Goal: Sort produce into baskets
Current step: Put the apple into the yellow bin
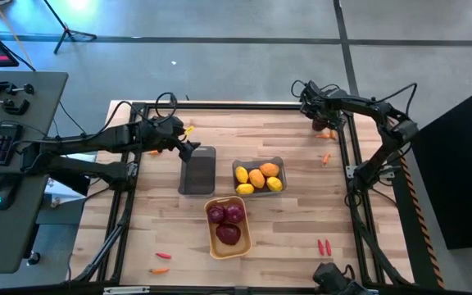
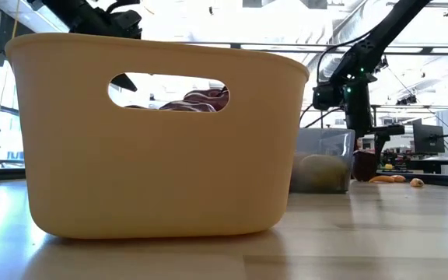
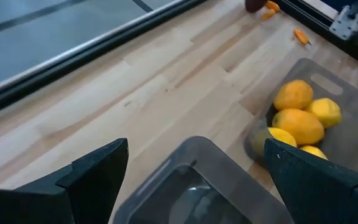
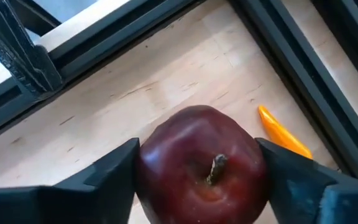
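Note:
My right gripper [image 1: 321,123] is at the table's far right corner, shut on a dark red apple [image 4: 197,165]; the apple also shows in the low view [image 2: 364,165], down at table height. My left gripper [image 1: 191,150] is open and empty over the far end of an empty dark grey bin [image 1: 197,172], its fingers wide apart above the bin's rim [image 3: 191,149]. A second grey bin [image 1: 279,164] holds yellow and orange fruits [image 3: 297,121]. The yellow-orange bin [image 1: 213,244] holds dark red fruits [image 1: 226,215]. My right gripper pinches the apple between its two fingers, one on each of its round sides [image 4: 143,171]. The fingers come from above and point down, and the stem [image 4: 216,167] faces the wrist camera. I cannot tell whether the apple's underside rests on the wood.
An orange chili pepper [image 4: 283,134] lies right beside the apple, near the black frame rail [image 4: 291,56]. More chili peppers lie at the right [image 1: 326,158], near right [image 1: 324,246], near left [image 1: 161,256] and far left [image 1: 188,129] of the table.

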